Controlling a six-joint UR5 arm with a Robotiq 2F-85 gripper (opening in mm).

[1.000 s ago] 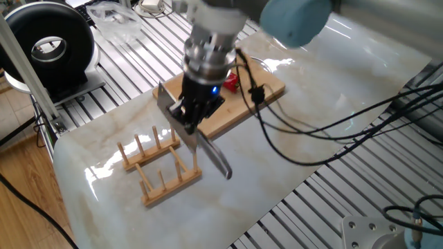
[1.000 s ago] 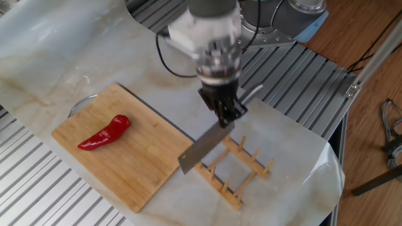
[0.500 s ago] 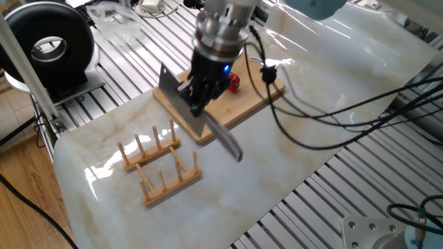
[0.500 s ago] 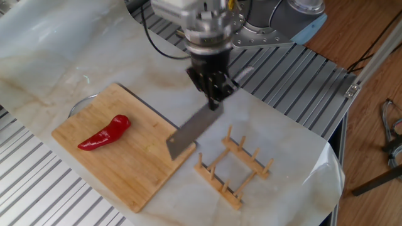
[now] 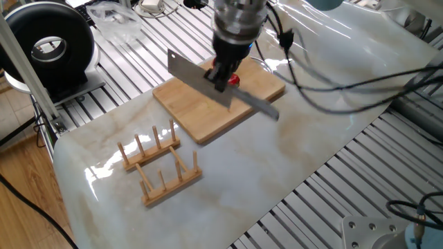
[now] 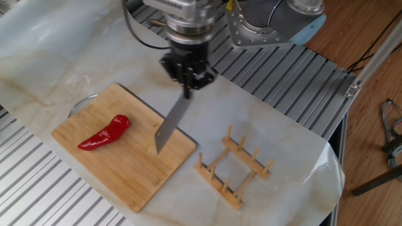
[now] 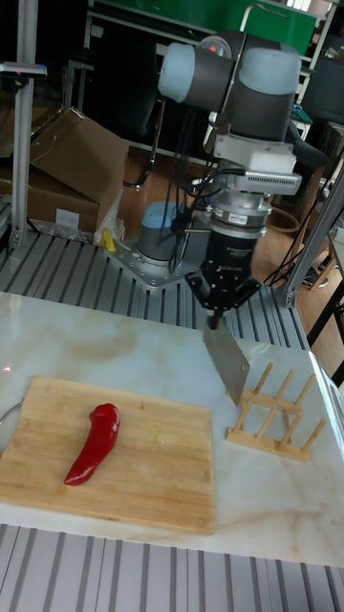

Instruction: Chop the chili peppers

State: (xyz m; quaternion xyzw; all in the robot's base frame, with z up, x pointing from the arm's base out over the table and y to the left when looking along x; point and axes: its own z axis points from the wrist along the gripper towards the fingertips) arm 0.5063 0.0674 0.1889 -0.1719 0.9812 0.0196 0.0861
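Gripper (image 6: 187,76) was clamped on the knife (image 6: 169,123) blade near the handle, blade hanging down over the cutting board's (image 6: 125,169) edge nearest the wooden rack (image 6: 233,171), not touching the wood as far as I could tell. The whole chili pepper (image 6: 103,133) lay uncut toward the board's opposite end, well apart from the blade, long axis roughly across the board's width, so the cut looked like it needed a traverse across the board first. From one fixed view the wrist hid nearly all the chili, and the finger-to-blade contact was too small to make out.
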